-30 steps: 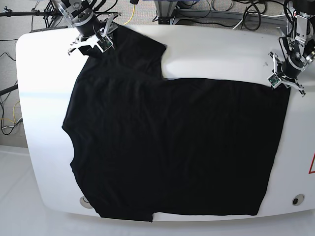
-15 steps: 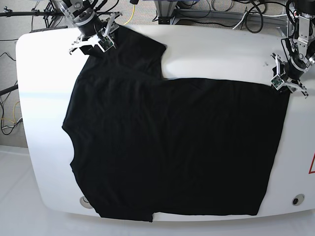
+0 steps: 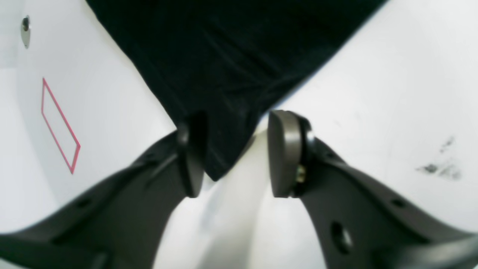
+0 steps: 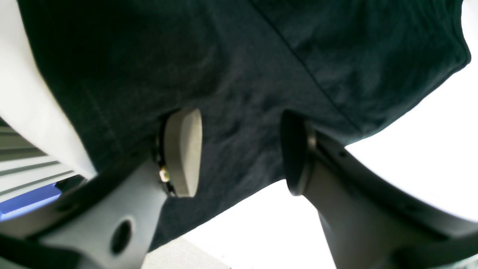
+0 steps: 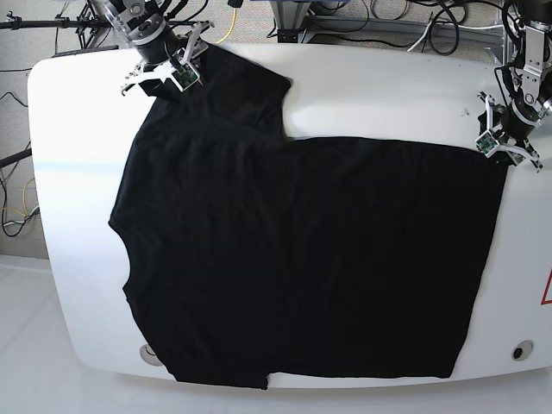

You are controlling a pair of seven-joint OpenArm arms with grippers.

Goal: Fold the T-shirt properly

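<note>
A large black T-shirt (image 5: 302, 250) is spread flat across a white desk (image 5: 379, 95), covering most of its surface, as seen from the base view. The neckline faces the left edge of that view and the straight hem runs down the right side. One short sleeve (image 5: 233, 86) is laid out toward the far edge of the desk, and the other reaches the near edge. The right gripper (image 5: 164, 76) is placed at the far left corner of the shirt, at the end of the far sleeve. In the right wrist view its two fingers (image 4: 183, 151) are set apart, with dark sleeve fabric (image 4: 239, 93) seen between and beyond them; the cloth lies loose and is not pinched. The left gripper (image 5: 503, 142) is placed at the far right corner of the shirt, by the hem. In the left wrist view its fingers (image 3: 283, 153) are parted, and the pointed corner of the hem (image 3: 220, 157) lies between them, close against one finger and clear of the other. A thin red outline (image 3: 59, 127) is marked on the desk beside that corner, and a dark smudge (image 3: 440, 164) is seen on the white surface at the other side. Cables (image 5: 405, 21) are bundled beyond the far edge of the desk.
</note>
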